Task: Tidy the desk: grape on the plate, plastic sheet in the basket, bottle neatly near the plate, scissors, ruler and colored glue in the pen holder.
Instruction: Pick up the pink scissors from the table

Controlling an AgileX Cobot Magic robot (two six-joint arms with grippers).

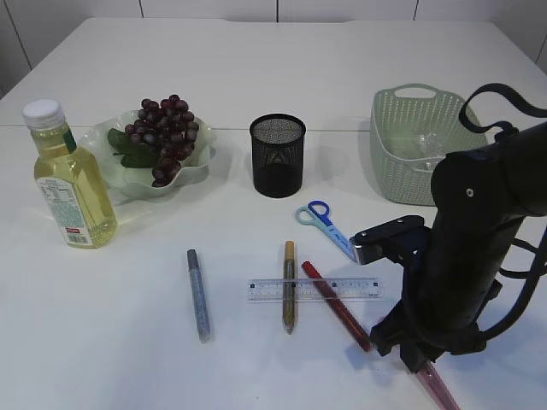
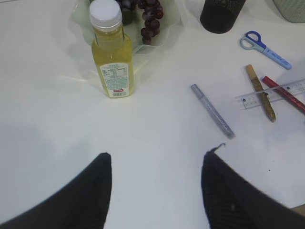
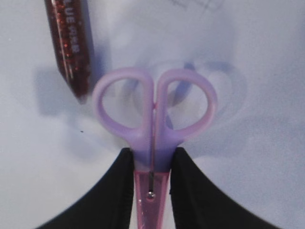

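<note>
My right gripper point(image 3: 151, 155) is shut on purple-handled scissors point(image 3: 153, 109) with a pink blade cover point(image 1: 440, 389), low over the table at the front right. My left gripper point(image 2: 156, 155) is open and empty above bare table. Red point(image 1: 336, 305), gold point(image 1: 289, 286) and silver point(image 1: 198, 295) glue pens lie beside and across the clear ruler point(image 1: 313, 289). Blue scissors point(image 1: 325, 224) lie in front of the black mesh pen holder point(image 1: 278, 154). Grapes point(image 1: 167, 137) lie on the green plate point(image 1: 201, 166), the yellow bottle point(image 1: 73, 184) to its left. Clear plastic point(image 1: 423, 145) lies in the basket point(image 1: 389, 149).
The red glue pen's tip point(image 3: 71, 52) lies just left of the held scissors' handles. The basket stands behind my right arm. The left wrist view shows the bottle point(image 2: 112, 52) and silver pen point(image 2: 212, 110) ahead of the left fingers.
</note>
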